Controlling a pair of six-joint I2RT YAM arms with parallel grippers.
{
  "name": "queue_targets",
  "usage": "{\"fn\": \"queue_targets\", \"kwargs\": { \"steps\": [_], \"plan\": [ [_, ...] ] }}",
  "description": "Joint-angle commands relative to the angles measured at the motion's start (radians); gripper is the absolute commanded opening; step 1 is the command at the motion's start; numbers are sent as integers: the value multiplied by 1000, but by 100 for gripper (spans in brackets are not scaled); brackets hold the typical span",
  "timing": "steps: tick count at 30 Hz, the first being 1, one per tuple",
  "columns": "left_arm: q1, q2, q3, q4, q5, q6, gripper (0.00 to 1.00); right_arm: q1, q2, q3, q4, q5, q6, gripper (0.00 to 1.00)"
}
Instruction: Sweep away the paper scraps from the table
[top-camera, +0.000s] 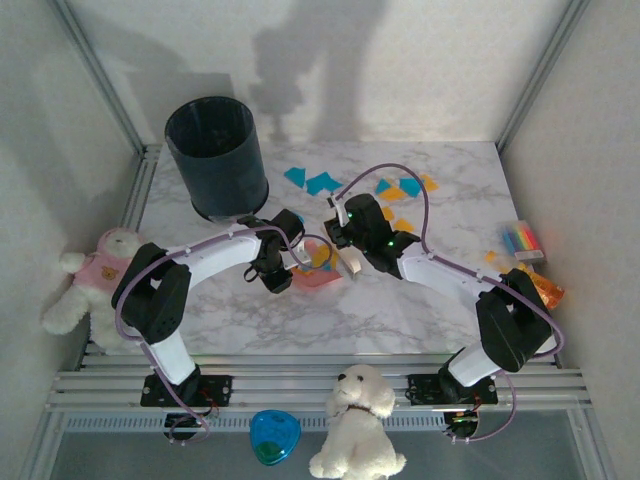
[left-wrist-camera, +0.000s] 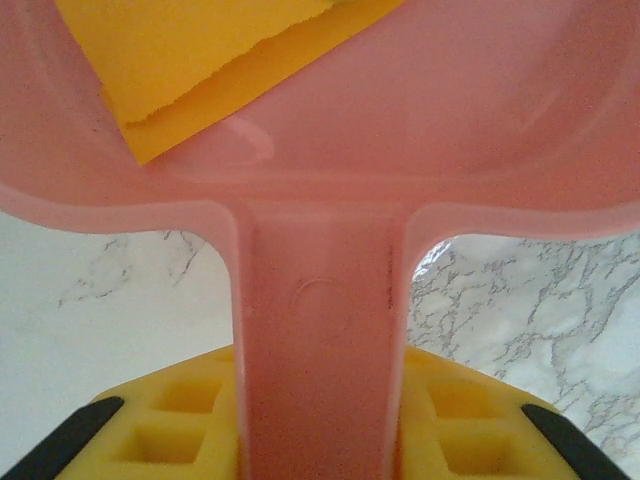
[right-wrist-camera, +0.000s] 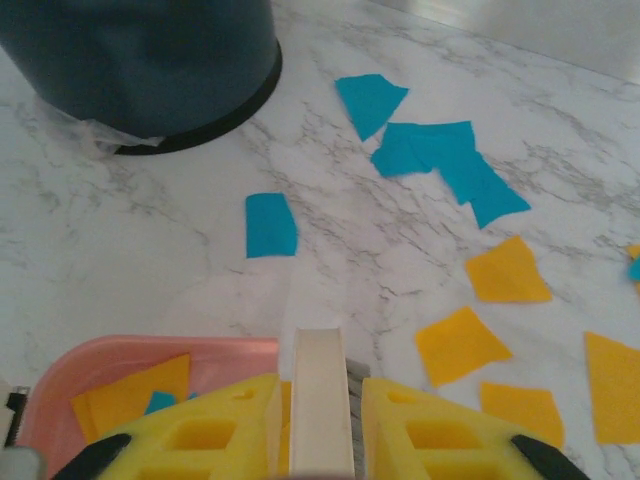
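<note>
Now: left claw (left-wrist-camera: 320, 425) clenches dustpan (left-wrist-camera: 470, 120); right claw (right-wrist-camera: 320, 435) grips white tool (right-wrist-camera: 320, 375), paper scraps (right-wrist-camera: 458, 345) ahead.

Robot lab test cell, marble-pattern desk (top-camera: 300, 320) boxed in by plain white panels (top-camera: 450, 80), aluminium rails (top-camera: 300, 385) along the desk's near edge, left arm (top-camera: 215, 255) and right arm (top-camera: 440, 270) bolted there, plush dog (top-camera: 355, 420) and plush bear (top-camera: 85, 280) just off the desk.

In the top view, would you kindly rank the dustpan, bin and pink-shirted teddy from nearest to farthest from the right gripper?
1. Dustpan, just left of the right gripper.
2. Bin, farther back on the left.
3. Pink-shirted teddy, at the far left.
</note>
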Motion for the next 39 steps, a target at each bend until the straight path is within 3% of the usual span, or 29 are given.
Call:
{"fn": "queue_targets", "kwargs": {
  "steps": [1, 17, 28, 39],
  "plan": [
    [10, 7, 13, -39, -13, 4, 0, 9, 5, -24, 24, -77, 39, 0],
    [11, 3, 10, -38, -14, 6, 0, 11, -32, -35, 52, -110, 56, 0],
    [9, -10, 11, -31, -19, 2, 0, 9, -91, -85, 81, 38, 95, 0],
    [10, -28, 20, -20, -32, -3, 0, -20, -207, -150, 102, 96, 172, 0]
  ]
}}
